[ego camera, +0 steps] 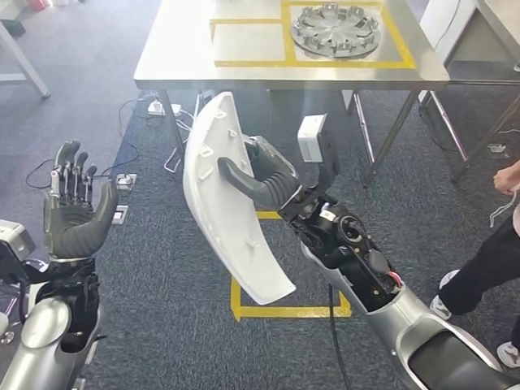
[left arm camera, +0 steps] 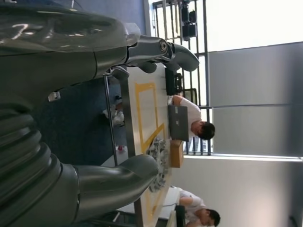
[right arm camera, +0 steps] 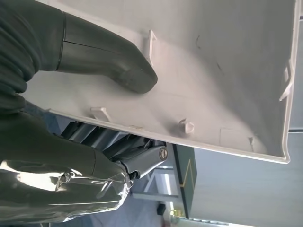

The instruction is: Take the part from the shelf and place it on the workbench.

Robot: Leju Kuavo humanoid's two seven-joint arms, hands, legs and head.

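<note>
The part is a large curved white plastic panel [ego camera: 228,203], held on edge above the carpet just short of the workbench [ego camera: 184,49]. My right hand [ego camera: 261,177] grips it, thumb across the inner face and fingers behind its edge. The right wrist view shows the thumb [right arm camera: 118,66] pressed on the panel's [right arm camera: 221,71] ribbed inner side, with the fingers [right arm camera: 143,158] beneath the rim. My left hand [ego camera: 72,213] is raised at the left, palm up, fingers apart and holding nothing; the left wrist view shows its thumb [left arm camera: 114,182] and fingers [left arm camera: 157,49] spread.
A round grey metal disc [ego camera: 335,29] lies inside yellow tape on the workbench's right half; a taped rectangle [ego camera: 249,41] lies left of it. Cables and a power strip [ego camera: 164,108] lie under the bench. Yellow floor tape [ego camera: 288,310] is below me. A person's leg [ego camera: 484,268] stands at right.
</note>
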